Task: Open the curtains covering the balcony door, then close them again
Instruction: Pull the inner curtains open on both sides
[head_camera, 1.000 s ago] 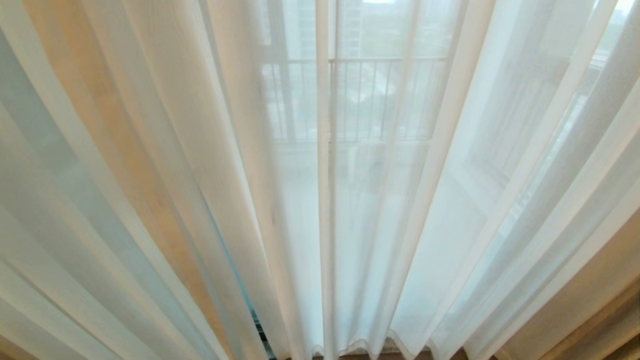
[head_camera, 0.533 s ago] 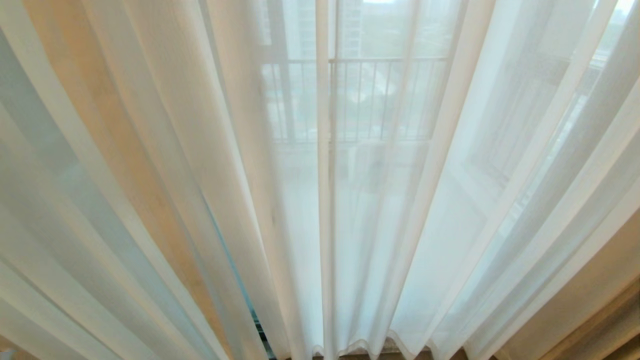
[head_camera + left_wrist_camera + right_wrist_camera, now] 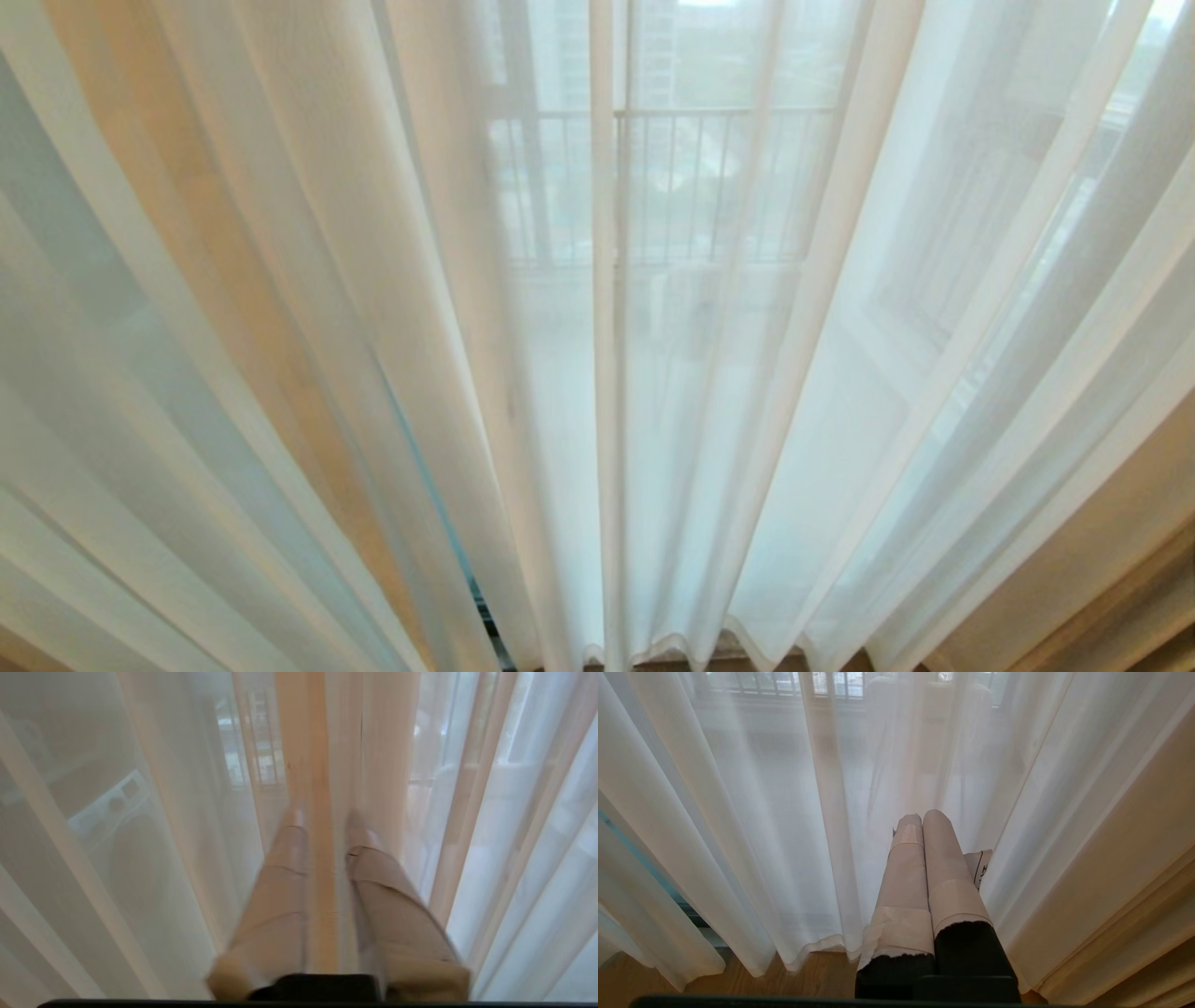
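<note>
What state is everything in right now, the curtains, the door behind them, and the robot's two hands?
curtains: drawn shut across the glass, hanging in pleats, hems near the floor.
balcony door: seen only through the fabric; whether it is open or shut cannot be told.
left gripper: jaws a little apart, pointed at a curtain pleat, holding nothing.
right gripper: jaws shut and empty, low in front of the curtains.
beige drape: gathered at the side.

Daylight came in bright from outside. A barred balcony railing (image 3: 709, 187) showed hazily, with tall buildings (image 3: 653, 51) and greenery beyond. Wood floor (image 3: 752, 987) ran along the bottom. Opaque beige drape (image 3: 1134, 896) hung at right. A washing machine (image 3: 117, 826) stood faintly outside.
</note>
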Available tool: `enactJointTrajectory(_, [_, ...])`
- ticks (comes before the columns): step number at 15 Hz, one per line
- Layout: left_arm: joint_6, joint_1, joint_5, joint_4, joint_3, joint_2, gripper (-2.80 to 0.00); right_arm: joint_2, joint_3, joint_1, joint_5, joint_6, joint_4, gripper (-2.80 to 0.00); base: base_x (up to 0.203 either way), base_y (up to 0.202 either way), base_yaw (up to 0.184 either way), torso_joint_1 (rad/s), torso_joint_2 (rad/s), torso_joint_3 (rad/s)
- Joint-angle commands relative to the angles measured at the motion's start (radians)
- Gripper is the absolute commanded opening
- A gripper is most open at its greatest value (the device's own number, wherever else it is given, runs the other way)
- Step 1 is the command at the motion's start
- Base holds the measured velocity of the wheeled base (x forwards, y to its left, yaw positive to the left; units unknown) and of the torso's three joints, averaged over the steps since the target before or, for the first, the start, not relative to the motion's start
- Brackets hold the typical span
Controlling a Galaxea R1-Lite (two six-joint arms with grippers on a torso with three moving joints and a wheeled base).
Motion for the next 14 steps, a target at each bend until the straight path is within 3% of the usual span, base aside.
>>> enactJointTrajectory(1, [-0.002, -0.001, 0.001, -0.092, -0.012, 0.179, 0.0, 0.0, 0.0, 0.0, 0.0, 0.0, 0.0, -2.8, 0.0, 0.0, 0.0, 0.0, 0.0, 0.0])
enactJointTrajectory(8, [0.001, 0.008, 0.003, -0.388, -0.085, 0.536, 0.0, 0.0, 0.0, 0.0, 0.0, 0.0, 0.0, -2.8, 0.0, 0.0, 0.0, 0.0, 0.0, 0.0])
enactJointTrajectory(14, [0.016, 0.128, 0.002, -0.789, -0.126, 0.831, 0.0, 0.0, 0.0, -0.002, 0.0, 0.0, 0.0, -2.8, 0.0, 0.0, 0.0, 0.0, 0.0, 0.0])
